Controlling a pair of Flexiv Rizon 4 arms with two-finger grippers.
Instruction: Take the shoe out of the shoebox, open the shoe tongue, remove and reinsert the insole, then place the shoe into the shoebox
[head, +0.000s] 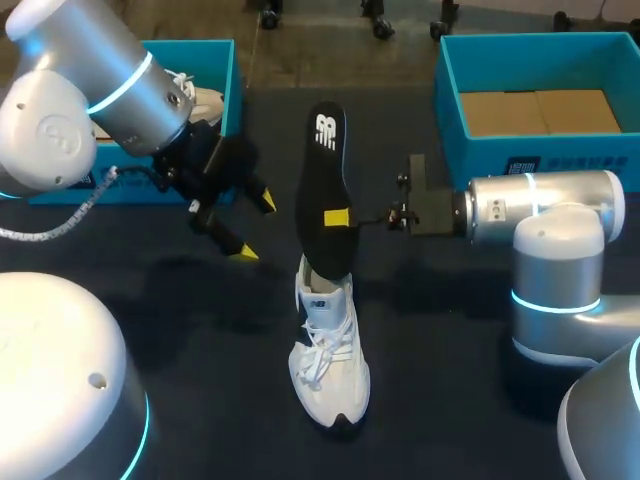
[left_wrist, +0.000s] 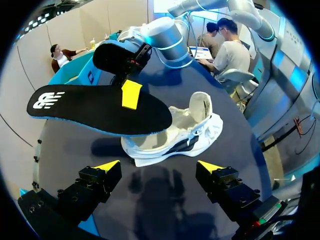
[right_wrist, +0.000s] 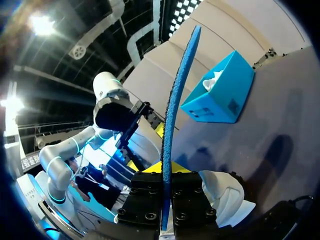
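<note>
Right pincer (head: 338, 218) is clamped on the black insole (head: 322, 180), holding it up over the table (head: 200, 340). One end hovers above the mouth of the white shoe (head: 328, 370). The shoe sits mid-table, laces loose, well apart from the blue shoebox (head: 450, 110) at the far right. Left pincer (head: 255, 227) hangs just beside the insole, fingers spread wide.

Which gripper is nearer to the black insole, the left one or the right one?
Right. The right gripper is shut on the insole near its middle. The left gripper is open and stands apart, beside the insole, not touching it.
</note>
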